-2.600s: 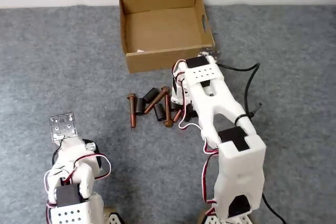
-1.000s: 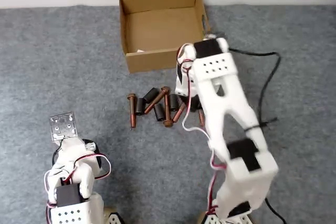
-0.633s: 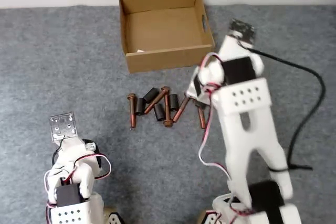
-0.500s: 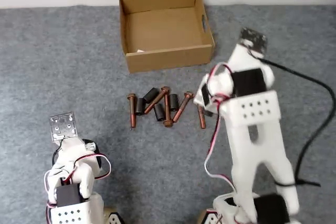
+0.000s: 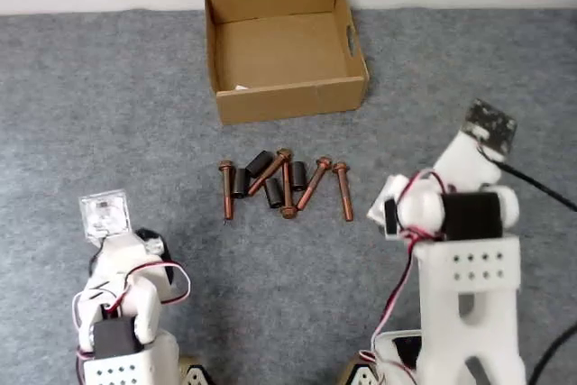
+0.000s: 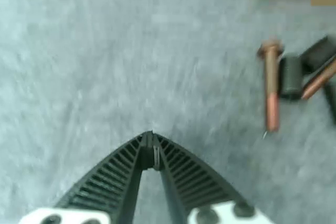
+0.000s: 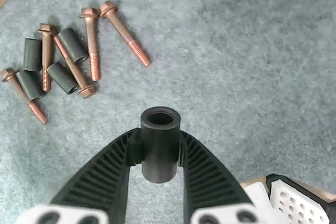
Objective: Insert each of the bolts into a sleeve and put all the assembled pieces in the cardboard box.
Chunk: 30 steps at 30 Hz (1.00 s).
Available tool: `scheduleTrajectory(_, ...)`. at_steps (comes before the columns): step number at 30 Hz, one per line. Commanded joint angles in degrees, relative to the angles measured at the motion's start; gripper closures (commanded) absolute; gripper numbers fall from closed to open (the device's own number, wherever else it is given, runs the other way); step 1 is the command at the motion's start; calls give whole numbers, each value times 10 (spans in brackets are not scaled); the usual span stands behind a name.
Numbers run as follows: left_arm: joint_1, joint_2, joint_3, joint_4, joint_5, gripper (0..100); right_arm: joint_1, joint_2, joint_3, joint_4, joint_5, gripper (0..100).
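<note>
In the right wrist view my right gripper (image 7: pixel 159 148) is shut on an upright black sleeve (image 7: pixel 160 129), its open bore facing the camera, held above bare carpet. In the high view this gripper (image 5: pixel 390 214) hangs right of the pile. The pile holds several copper bolts (image 5: pixel 343 191) and several black sleeves (image 5: pixel 260 164), lying loose in front of the cardboard box (image 5: pixel 284 101). My left gripper (image 6: pixel 152 142) is shut with nothing in it, low over the carpet near the left-most bolt (image 6: pixel 271 92) and a sleeve (image 6: pixel 290 76).
Grey carpet (image 5: pixel 117 105) covers the table. The left arm (image 5: pixel 117 295) sits at the near left, the right arm (image 5: pixel 469 295) at the near right. A black cable (image 5: pixel 541 188) trails to the right. A small white scrap (image 5: pixel 236 87) lies inside the box.
The right arm has lifted off the pile and swung back to the right and toward the near edge, carrying a sleeve. Two bolts it covered now show. The left arm shifted slightly.
</note>
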Motion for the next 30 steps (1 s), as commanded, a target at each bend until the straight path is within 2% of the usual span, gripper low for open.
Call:
scheduleTrajectory(1, 4, -1, -75, -6, -4, 937, 5, -52, 30, 19, 6, 991)
scheduleTrajectory(5, 29, -1, -104, 53, -39, 874, 6, -113, 84, 16, 34, 991)
scheduleTrajectory(9, 52, -1, -131, 57, -41, 877, 7, -168, 104, 15, 42, 991)
scheduleTrajectory(16, 95, 26, -205, 59, -41, 996, 61, -190, 138, 15, 42, 991)
scheduleTrajectory(22, 126, 230, -317, 63, -38, 994, 68, -191, 141, 15, 41, 991)
scheduleTrajectory(30, 173, 584, -531, 207, 16, 994, 73, -192, 142, 7, 40, 991)
